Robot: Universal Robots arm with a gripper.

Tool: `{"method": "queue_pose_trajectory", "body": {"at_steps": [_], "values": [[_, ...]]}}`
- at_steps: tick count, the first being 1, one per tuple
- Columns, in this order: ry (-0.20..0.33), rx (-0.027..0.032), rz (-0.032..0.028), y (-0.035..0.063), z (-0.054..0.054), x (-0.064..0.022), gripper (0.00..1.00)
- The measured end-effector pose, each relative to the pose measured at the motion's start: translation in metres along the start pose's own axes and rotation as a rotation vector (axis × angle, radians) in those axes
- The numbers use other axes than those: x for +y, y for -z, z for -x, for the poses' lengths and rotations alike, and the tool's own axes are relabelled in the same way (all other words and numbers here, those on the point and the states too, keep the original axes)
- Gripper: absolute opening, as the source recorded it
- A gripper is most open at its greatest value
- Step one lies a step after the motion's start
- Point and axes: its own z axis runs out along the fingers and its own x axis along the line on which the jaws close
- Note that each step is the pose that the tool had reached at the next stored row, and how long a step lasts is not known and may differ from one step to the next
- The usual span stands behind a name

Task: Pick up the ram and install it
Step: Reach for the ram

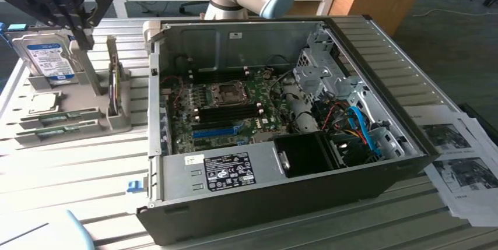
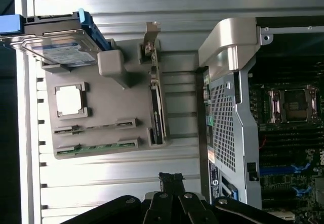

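The ram is a thin green stick standing on edge in a slot of the grey holder, at the exterior view's left of the computer. A second green stick sits in the slot beside it. My gripper hangs above the holder, over its upright-board side and well clear of the ram. Its black fingers are shut with nothing between them. The open computer case shows the motherboard with dark memory slots beside the processor socket.
The holder also carries a silver hard drive, a square processor chip and an upright board. Printed sheets lie at the exterior view's right of the case. A small blue part rests by the case's near corner.
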Motion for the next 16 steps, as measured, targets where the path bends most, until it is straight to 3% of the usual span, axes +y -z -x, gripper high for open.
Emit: {"method": "queue_pose_trajectory", "body": {"at_steps": [16], "values": [[0.0, 0.0, -0.0001, 0.0007, -0.032, -0.0024, 0.09]]}}
